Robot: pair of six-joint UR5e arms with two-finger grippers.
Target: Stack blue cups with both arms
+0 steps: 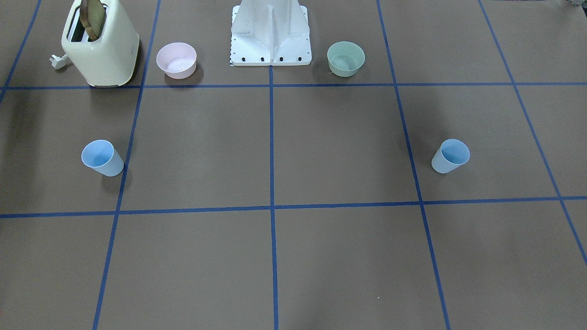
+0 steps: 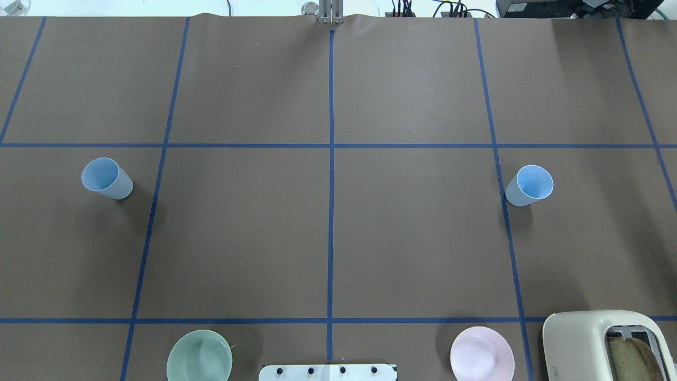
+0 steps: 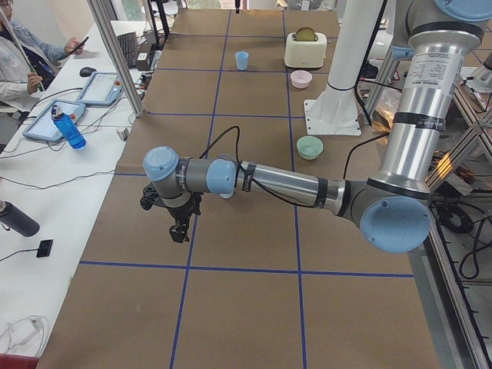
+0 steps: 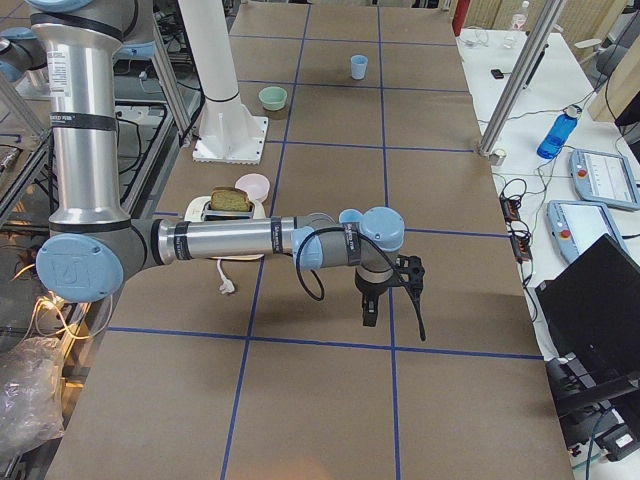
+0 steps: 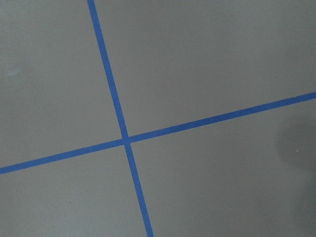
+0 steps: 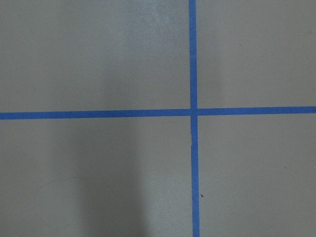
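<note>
The left blue cup (image 2: 107, 179) and the right blue cup (image 2: 529, 185) stood upright on the worktop (image 2: 412, 238), well apart, one per side so that each arm could take its own. My left fingers (image 3: 179, 231) and right fingers (image 4: 368, 312) hung above bare tape crossings. They were spread apart.

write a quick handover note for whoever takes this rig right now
Left hand: out over the table; open.
Right hand: out over the table; open.
Left cup: upright on the table, on the robot's left.
Right cup: upright on its right, far from the other.
Done: nothing, neither cup is grasped.
Left: grasp each cup, bring them together, nest one in the other.
</note>
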